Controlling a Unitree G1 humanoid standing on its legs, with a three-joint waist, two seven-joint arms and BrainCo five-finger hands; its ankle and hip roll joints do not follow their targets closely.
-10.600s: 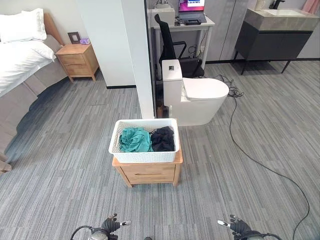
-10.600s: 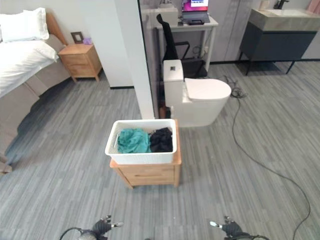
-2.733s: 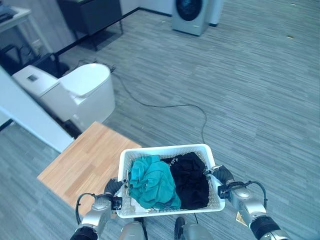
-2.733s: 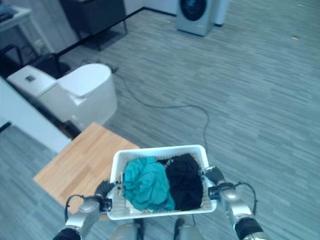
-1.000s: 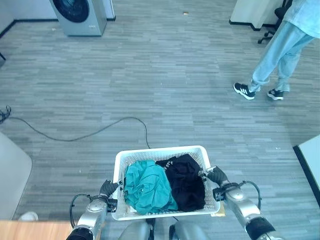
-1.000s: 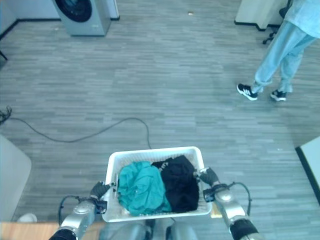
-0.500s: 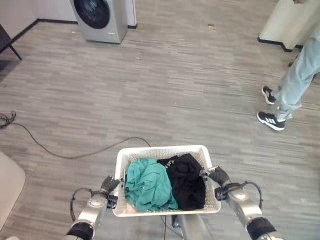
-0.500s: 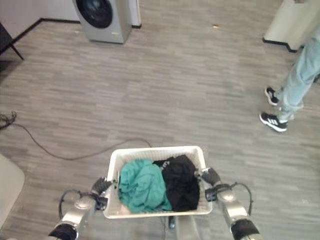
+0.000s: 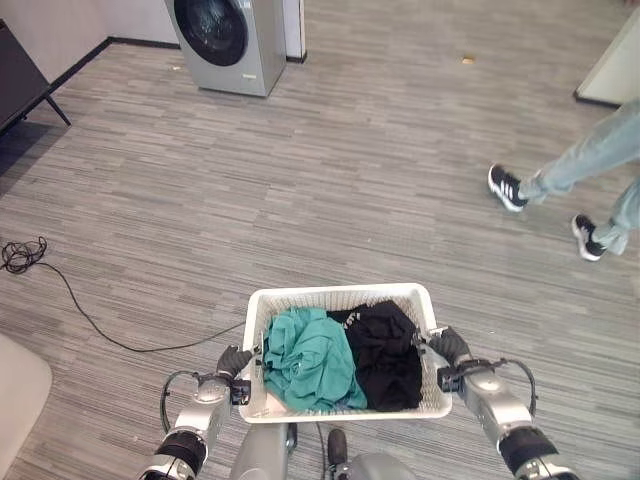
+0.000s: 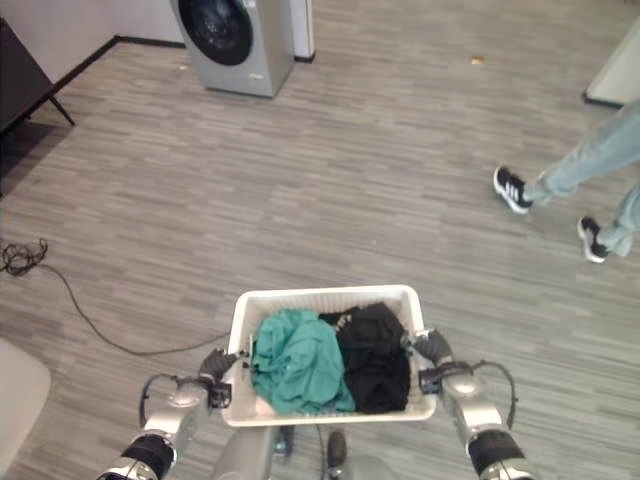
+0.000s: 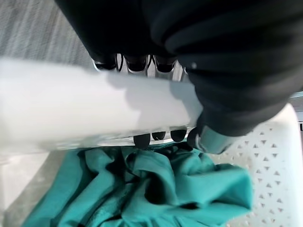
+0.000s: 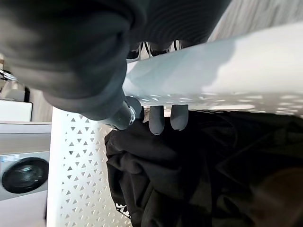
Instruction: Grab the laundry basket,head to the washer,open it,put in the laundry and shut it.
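Left eye view: laundry basket (image 9: 345,300) was carried clear of the floor between both hands; teal garment (image 9: 310,358) lay toward its left end, black garment (image 9: 385,350) toward its right end. Washer (image 9: 228,40) stood well apart, ahead and to the left, door shut. A person's legs (image 9: 560,180) stood to the right on the floor.

Right eye view: left hand (image 10: 214,368) sat at the basket's left rim, right hand (image 10: 432,352) at the right rim.

Left wrist view: left hand's fingers (image 11: 142,140) were curled over the white rim, clamped on it, with the teal cloth just beyond.

Right wrist view: right hand's fingers (image 12: 156,119) were hooked over the opposite rim, clamped likewise, above the black cloth.

Handling, judged: basket looked a stiff perforated plastic, light, and likely to flex at the rim; the two end rims are the sound holds. The garments are soft and loose, and would shift if the basket tipped.
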